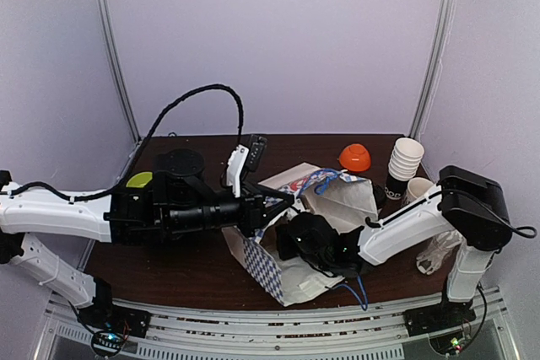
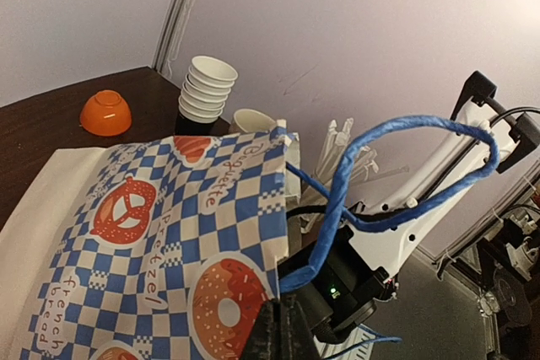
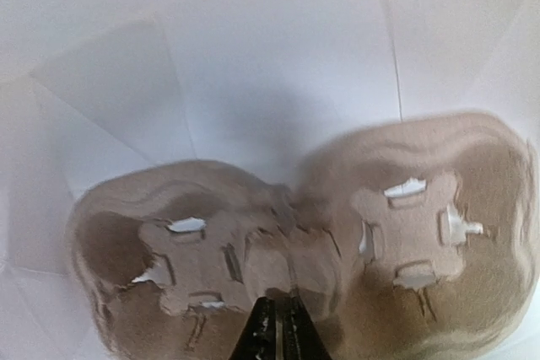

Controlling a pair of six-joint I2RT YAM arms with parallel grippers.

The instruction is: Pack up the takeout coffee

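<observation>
The takeout coffee is out of view. A paper bag [image 1: 268, 269] printed with blue checks, pretzels and donuts [image 2: 169, 217] lies on its side in the middle of the table, its mouth facing right. My left gripper [image 2: 283, 330] is shut on the bag's upper mouth edge [image 1: 257, 212], holding it up, and a blue rope handle [image 2: 405, 137] loops above. My right arm's wrist [image 1: 308, 242] reaches into the bag's mouth, its fingers hidden from above. Inside, my right gripper [image 3: 281, 319] is shut on the middle ridge of a brown pulp cup carrier [image 3: 202, 250] with both holes empty.
A stack of lidless paper cups [image 1: 406, 160] [image 2: 205, 90] and a single open cup [image 1: 418, 187] [image 2: 251, 120] stand at the back right. An orange bowl [image 1: 354, 158] [image 2: 105, 113] lies upside down behind the bag. Clear wrapped items [image 1: 439, 255] lie by the right arm's base.
</observation>
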